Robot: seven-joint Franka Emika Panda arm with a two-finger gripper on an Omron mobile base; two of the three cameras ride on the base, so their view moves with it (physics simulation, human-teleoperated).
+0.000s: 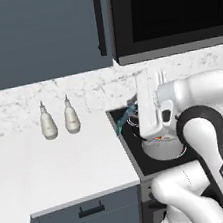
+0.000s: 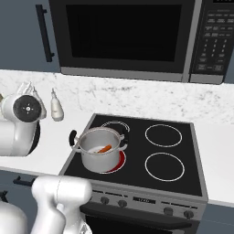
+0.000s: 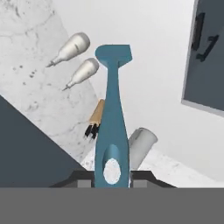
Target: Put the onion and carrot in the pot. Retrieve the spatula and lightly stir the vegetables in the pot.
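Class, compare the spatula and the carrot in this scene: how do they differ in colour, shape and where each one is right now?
The spatula is blue; the carrot is orange-red. The spatula has a flat broad head on a slim handle; the carrot is a short plain stick. The spatula is clamped in the end effector; the carrot lies inside the pot. Both are elongated.

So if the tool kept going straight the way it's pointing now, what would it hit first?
The tool, shut on the spatula, points toward the white countertop. Nothing stands ahead of the spatula head, so the bare counter likely comes first, though depth is unclear.
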